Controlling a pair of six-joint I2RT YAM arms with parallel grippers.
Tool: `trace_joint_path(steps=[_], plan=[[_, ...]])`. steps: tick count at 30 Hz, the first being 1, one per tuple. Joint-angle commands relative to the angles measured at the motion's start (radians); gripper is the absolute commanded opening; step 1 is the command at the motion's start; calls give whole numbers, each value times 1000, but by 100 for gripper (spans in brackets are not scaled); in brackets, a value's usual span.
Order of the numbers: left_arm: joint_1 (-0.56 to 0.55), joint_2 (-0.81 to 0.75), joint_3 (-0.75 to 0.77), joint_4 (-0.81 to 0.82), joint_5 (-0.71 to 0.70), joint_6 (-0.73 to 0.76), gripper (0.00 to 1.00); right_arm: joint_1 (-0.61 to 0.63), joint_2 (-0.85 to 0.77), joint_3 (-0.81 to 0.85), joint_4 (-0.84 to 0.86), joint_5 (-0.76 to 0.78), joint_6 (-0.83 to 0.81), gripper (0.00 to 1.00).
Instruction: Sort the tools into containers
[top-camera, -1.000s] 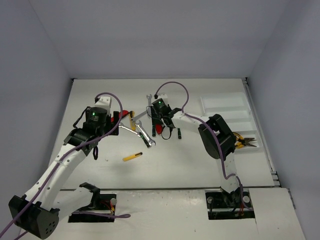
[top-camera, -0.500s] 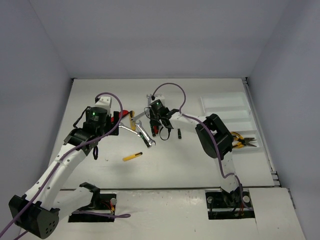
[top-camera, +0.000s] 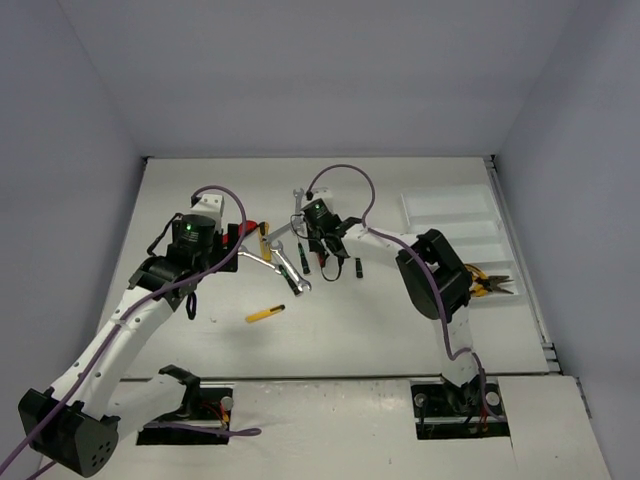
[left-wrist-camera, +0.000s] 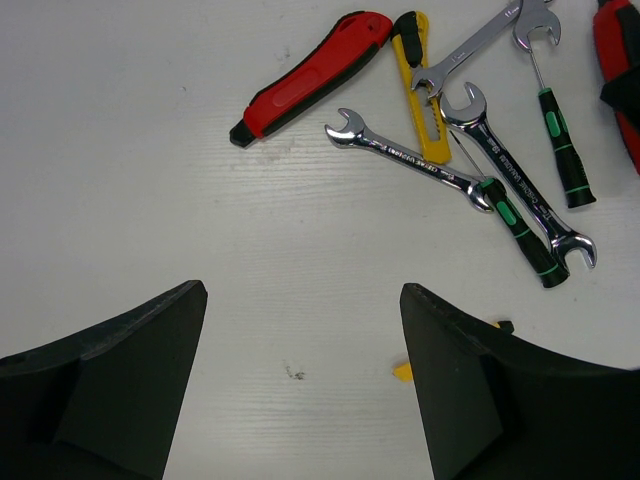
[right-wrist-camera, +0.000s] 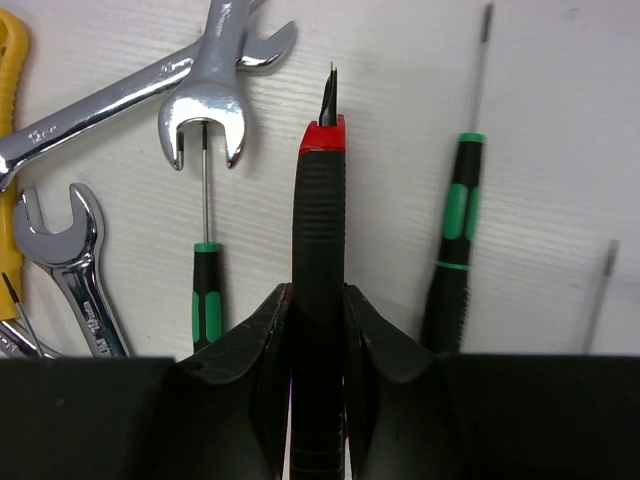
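Note:
My right gripper is shut on a red-and-black cutter, seen edge-on with its red tip pointing away; in the top view this gripper is over the tool pile at mid-table. Silver wrenches and black-and-green screwdrivers lie flat on either side of it. My left gripper hangs open above bare table, just left of the pile. Ahead of it lie a red cutter, a yellow cutter, wrenches and screwdrivers. The white tray of containers is at the right.
Orange-handled pliers lie in the tray's nearest compartment. A lone yellow tool lies on the table nearer the bases, below the pile. The table's back edge meets the wall behind the pile.
The right gripper's jaws have closed onto the red-and-black cutter, and its wrist has shifted slightly left. The left arm has not moved.

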Motion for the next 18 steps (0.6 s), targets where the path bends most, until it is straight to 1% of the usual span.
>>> trace_joint_path(steps=[1,4,9,14,15,18], plan=[[4,-3,26,23,0,-10,75,-46,-223,-2,24,103,12,0],[4,-4,26,22,0,-10,75,-114,-293,-29,24,110,52,0],[5,-13,27,22,-3,-10,75,-340,-389,-79,24,115,154,0],[7,-27,25,25,-8,-13,75,-536,-406,-110,27,97,289,0],[7,-28,26,25,-7,-14,75,-584,-400,-114,27,91,330,0],[7,-27,26,26,2,-16,75,-671,-362,-108,32,84,402,0]])
